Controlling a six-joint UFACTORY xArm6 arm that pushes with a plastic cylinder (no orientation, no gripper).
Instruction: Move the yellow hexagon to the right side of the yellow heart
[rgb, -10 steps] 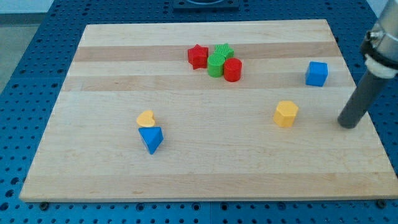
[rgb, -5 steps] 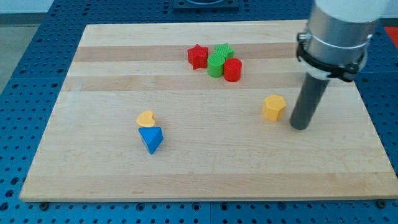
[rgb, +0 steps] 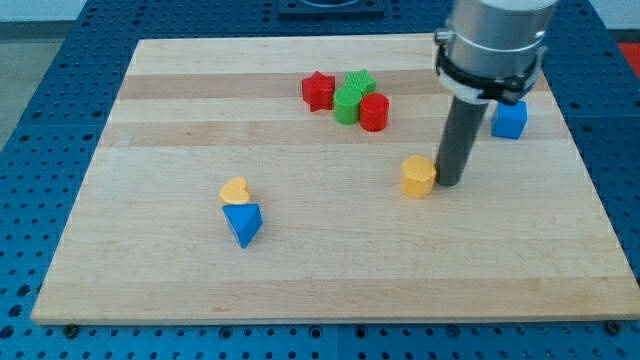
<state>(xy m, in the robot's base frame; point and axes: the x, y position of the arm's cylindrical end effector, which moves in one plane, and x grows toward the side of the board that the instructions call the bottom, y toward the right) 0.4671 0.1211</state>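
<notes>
The yellow hexagon (rgb: 418, 176) lies right of the board's middle. My tip (rgb: 449, 182) stands against its right side, touching or nearly touching it. The yellow heart (rgb: 235, 190) lies well to the left, at the lower left of the board, with a blue triangle (rgb: 243, 222) right below it and touching it. The rod rises from the tip to the arm at the view's top right.
A red star (rgb: 318, 90), two green blocks (rgb: 353, 96) and a red cylinder (rgb: 374, 112) cluster at the top middle. A blue cube (rgb: 510, 119) sits at the right, partly behind the arm. The wooden board (rgb: 150, 280) lies on a blue perforated table.
My tip has moved left from the board's right edge and pushed the yellow hexagon left and slightly up the view. The other blocks have not moved.
</notes>
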